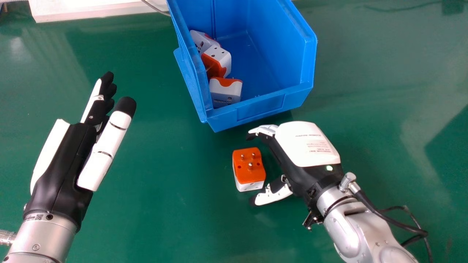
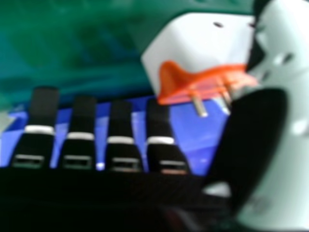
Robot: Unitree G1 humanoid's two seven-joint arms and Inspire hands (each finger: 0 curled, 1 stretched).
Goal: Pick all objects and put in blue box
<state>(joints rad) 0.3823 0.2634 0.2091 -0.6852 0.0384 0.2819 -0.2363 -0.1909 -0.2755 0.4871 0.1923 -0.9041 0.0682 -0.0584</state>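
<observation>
Loose orange-and-white plug adapter (image 1: pixel 248 171) sits on the green table (image 1: pixel 164 190), just outside the low front wall of the blue box, orange face up, three metal pins pointing up. It's in the gap between the right hand's (image 1: pixel 305 146) thumb (image 1: pixel 272 196) and fingers (image 2: pixel 79 118). Those fingers are straight with small gaps between them, thumb spread well apart from them, no pinch. Can't tell if the thumb touches the adapter.

Blue box (image 1: pixel 259 109): open top, set at a slant, low wall toward the robot. Three adapters in it, bunched along its left wall:
- front adapter (image 1: pixel 226 93): in the near left corner, white side facing the robot, orange on top.
- middle adapter (image 1: pixel 222 56): just behind, tilted, white socket face up, orange side toward the robot.
- rear adapter (image 1: pixel 200 39): farthest back, mostly white with some red, partly hidden by the box wall.

Left hand (image 1: pixel 60 168) is up at the left of the head view, well apart from the box. Fingers straight and held close together, thumb extended and separate, nothing held.

White object (image 1: pixel 91 9) along the far edge of the view, left of the box, with a thin cable (image 1: pixel 155 8) running from it toward the box.
</observation>
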